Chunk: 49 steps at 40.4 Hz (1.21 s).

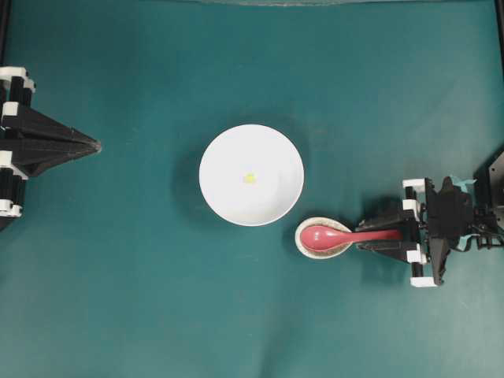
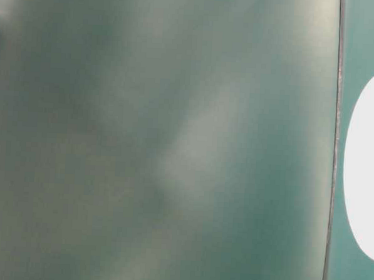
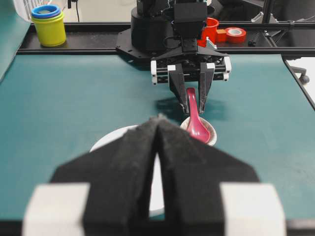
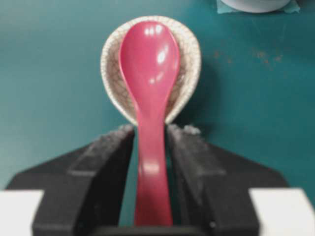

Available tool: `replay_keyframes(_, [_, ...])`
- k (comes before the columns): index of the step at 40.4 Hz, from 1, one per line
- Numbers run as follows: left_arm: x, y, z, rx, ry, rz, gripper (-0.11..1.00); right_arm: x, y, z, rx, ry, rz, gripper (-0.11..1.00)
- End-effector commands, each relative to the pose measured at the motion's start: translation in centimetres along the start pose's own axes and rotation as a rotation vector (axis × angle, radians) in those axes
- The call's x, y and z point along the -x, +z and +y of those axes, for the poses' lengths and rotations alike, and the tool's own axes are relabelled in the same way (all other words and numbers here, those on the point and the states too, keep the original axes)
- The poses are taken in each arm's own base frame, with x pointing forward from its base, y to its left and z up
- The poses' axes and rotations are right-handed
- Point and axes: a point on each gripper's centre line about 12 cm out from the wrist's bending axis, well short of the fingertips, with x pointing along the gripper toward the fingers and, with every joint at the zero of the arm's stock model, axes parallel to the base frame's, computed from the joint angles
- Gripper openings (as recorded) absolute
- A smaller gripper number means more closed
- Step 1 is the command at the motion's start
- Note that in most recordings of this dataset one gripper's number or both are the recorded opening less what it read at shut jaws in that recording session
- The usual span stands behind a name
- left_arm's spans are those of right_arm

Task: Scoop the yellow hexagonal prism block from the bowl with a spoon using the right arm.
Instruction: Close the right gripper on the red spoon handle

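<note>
1 spoon (image 1: 340,235), 1 bowl (image 1: 272,193) (holding 1 yellow block (image 1: 250,178)).

Table (image 1: 118,276) covered with a teal mat, large white bowl (image 1: 272,197) placed near its centre, small speckled oval dish (image 1: 305,246) set just beside the bowl's lower right rim, both resting directly on the mat

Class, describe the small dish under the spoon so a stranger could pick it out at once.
Find the large white bowl mid-table. Just off its lower right rim sits a small speckled dish, cradling the scoop of the pink-red spoon. Unlike the plain bowl, it is oval, far smaller, and crackle-patterned.
</note>
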Motion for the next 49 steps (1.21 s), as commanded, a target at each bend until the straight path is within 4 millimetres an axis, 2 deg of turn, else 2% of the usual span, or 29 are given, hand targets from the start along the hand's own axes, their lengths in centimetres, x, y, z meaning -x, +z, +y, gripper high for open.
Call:
replay_keyframes(1, [-0.24, 1.01, 0.05, -0.002, 0.001, -0.024, 0.0, -0.09, 0.37, 0.1, -0.007, 0.001, -0.02, 0.42])
replay_keyframes(30, [-0.25, 1.07, 0.02, -0.002, 0.0, -0.026, 0.0, -0.21, 0.5, 0.15, -0.009, 0.001, -0.027, 0.38])
replay_keyframes(40, [-0.24, 1.01, 0.05, -0.002, 0.001, -0.024, 0.0, -0.26, 0.52, 0.14, -0.01, 0.0, -0.027, 0.25])
replay_keyframes(49, [-0.24, 1.01, 0.02, -0.003, 0.0, -0.025, 0.0, -0.18, 0.77, 0.18, -0.017, 0.002, -0.036, 0.25])
